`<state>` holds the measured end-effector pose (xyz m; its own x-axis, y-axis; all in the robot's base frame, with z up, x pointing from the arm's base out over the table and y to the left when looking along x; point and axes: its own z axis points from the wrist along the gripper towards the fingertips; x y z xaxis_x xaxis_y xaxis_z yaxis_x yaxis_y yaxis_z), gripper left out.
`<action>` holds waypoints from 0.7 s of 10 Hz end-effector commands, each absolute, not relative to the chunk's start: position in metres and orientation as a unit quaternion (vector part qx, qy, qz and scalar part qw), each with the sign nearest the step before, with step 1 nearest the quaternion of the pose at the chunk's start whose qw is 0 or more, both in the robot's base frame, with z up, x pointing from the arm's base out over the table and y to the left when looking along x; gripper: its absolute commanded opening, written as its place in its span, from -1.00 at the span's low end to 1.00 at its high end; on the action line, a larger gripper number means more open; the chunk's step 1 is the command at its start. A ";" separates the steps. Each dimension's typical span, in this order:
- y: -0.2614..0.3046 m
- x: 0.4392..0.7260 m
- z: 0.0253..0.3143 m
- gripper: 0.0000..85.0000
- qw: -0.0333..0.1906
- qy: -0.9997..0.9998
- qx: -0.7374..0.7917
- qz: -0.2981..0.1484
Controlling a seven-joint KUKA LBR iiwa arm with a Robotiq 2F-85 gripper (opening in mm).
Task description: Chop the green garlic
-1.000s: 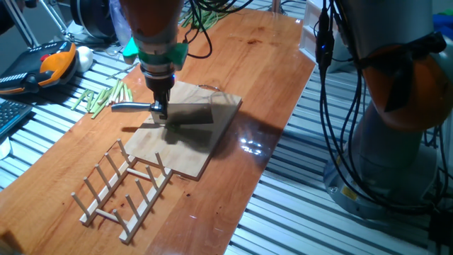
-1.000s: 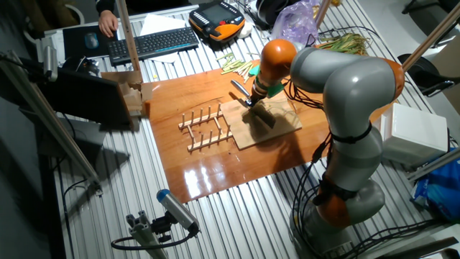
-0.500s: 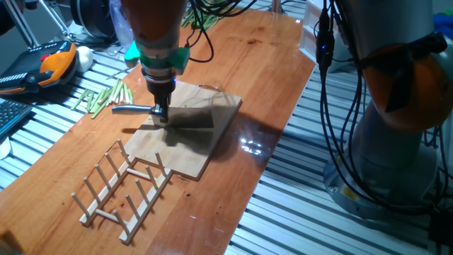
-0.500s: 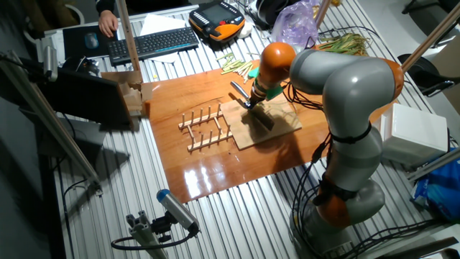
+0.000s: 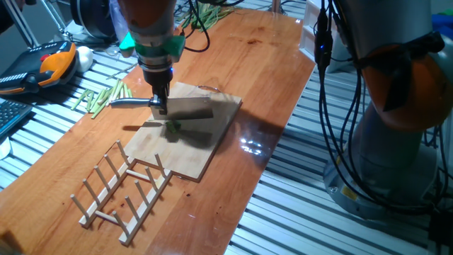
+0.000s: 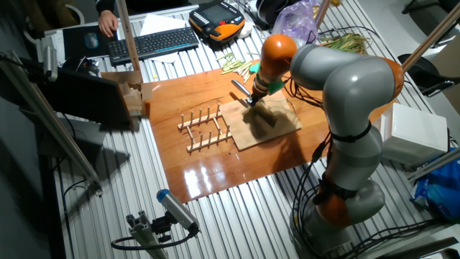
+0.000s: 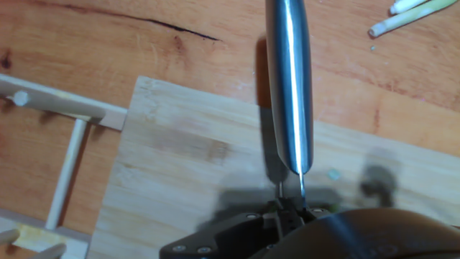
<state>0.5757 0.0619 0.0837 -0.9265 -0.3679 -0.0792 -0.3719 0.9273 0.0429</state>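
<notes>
The fingers (image 5: 162, 108) are clamped on a knife (image 5: 131, 104) whose steel handle sticks out sideways, with the blade hanging over the wooden cutting board (image 5: 185, 138). In the hand view the handle (image 7: 289, 79) runs straight away from the camera, and the fingers look pinched tight at its near end. The green garlic (image 5: 172, 127) shows as a small bright-green bit on the board, just beside and slightly in front of the blade; in the other fixed view it is too small to make out. The chopping stroke seems to be in hand, with the knife a little above the board. To do it well, the blade should probably come straight down on the green piece with its edge level, so that the whole edge meets the wood at once, and should lift only enough to clear the garlic before the next cut. A tilted blade might flick the bit off the board onto the worktop (image 5: 255, 64). A white box is visible beside the robot arm; the wooden dish rack (image 5: 126, 185) beside the board holds nothing.
</notes>
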 end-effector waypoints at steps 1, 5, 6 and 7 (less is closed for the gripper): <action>0.061 0.577 0.082 -1.00 0.036 0.980 -0.194 0.029; 0.060 0.574 0.080 -1.00 0.038 0.976 -0.213 0.027; 0.059 0.572 0.076 -1.00 0.042 0.975 -0.215 0.028; 0.059 0.570 0.072 -1.00 0.046 0.975 -0.215 0.032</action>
<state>0.5704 0.0594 0.0715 -0.9029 -0.4164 -0.1069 -0.4226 0.9053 0.0421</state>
